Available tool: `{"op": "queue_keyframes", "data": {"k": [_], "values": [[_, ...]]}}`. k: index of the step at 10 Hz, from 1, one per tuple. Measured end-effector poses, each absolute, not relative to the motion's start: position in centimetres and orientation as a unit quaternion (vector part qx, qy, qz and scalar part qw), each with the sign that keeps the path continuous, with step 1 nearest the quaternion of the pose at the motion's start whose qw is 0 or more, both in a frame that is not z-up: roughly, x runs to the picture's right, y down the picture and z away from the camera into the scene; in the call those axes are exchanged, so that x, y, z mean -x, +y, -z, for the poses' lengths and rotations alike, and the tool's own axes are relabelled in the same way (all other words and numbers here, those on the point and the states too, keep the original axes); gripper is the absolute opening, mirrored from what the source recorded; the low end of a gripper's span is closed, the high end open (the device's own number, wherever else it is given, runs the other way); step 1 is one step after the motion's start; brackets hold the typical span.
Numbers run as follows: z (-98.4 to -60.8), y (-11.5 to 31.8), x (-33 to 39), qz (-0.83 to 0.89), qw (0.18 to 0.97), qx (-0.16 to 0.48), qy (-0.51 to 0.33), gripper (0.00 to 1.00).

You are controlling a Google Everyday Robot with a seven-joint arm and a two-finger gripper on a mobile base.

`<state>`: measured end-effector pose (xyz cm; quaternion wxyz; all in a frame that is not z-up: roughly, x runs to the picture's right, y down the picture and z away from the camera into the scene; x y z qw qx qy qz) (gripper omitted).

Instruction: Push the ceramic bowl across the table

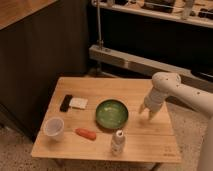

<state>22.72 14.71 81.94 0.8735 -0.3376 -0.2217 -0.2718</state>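
Observation:
The green ceramic bowl [112, 113] sits near the middle of the light wooden table [145, 142], upright and empty. My gripper [146, 113] hangs from the white arm over the table's right side, pointing down, a short way to the right of the bowl and apart from it. It holds nothing that I can see.
A white plastic cup [53, 127] stands at the front left. An orange item [85, 133] lies in front of the bowl. A small white bottle [118, 142] stands at the front. A black object [66, 102] and a white packet [78, 103] lie at the left. A dark counter is behind.

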Motion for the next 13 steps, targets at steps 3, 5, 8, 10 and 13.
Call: {"op": "queue_keyframes", "data": {"k": [3, 5, 8, 10, 13], "values": [[-82.4, 14.6, -20.5, 0.287, 0.864, 0.342, -0.232, 0.10], [-82.8, 14.8, -20.0, 0.290, 0.862, 0.343, -0.234, 0.10], [-83.5, 14.8, -19.4, 0.294, 0.860, 0.343, -0.239, 0.10], [-83.8, 14.9, -18.2, 0.302, 0.857, 0.341, -0.242, 0.10], [-84.3, 14.9, -17.0, 0.310, 0.853, 0.340, -0.247, 0.10]]}}
